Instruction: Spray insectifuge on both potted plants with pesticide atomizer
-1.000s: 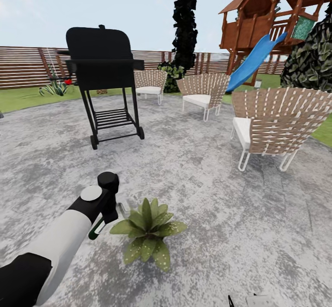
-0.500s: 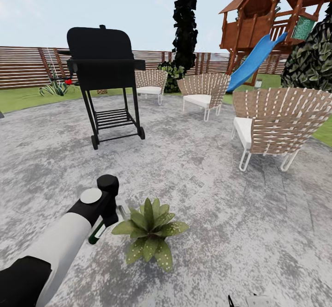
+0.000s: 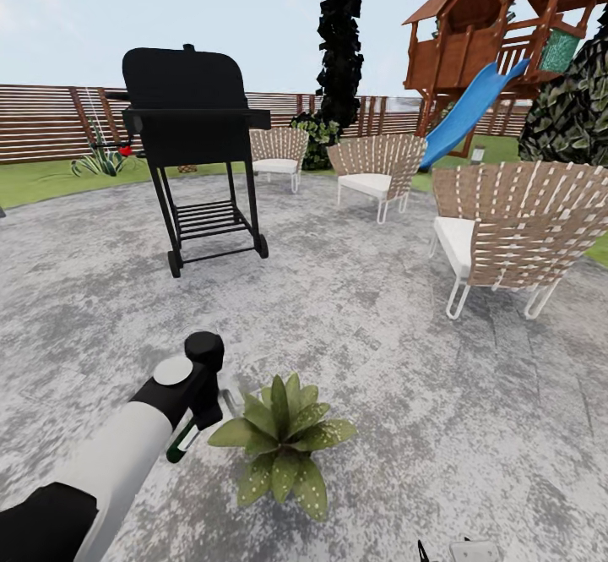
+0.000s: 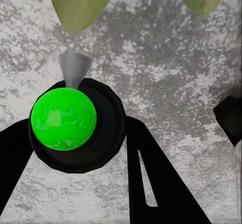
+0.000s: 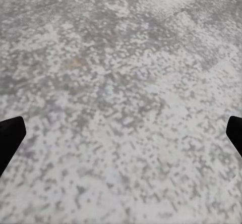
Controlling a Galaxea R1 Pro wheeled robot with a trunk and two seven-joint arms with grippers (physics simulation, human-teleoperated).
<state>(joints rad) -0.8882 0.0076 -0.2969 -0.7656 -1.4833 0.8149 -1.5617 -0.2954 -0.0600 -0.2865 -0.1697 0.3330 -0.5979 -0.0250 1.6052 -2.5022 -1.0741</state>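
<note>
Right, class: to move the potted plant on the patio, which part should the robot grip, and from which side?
Probably the pot, reached low from the side. The potted plant spreads broad leaves outward, hiding the pot from above, so a top-down grasp would crush leaves. The head view's right side looks freest: the left gripper with the pesticide atomizer sits at its left.
</note>
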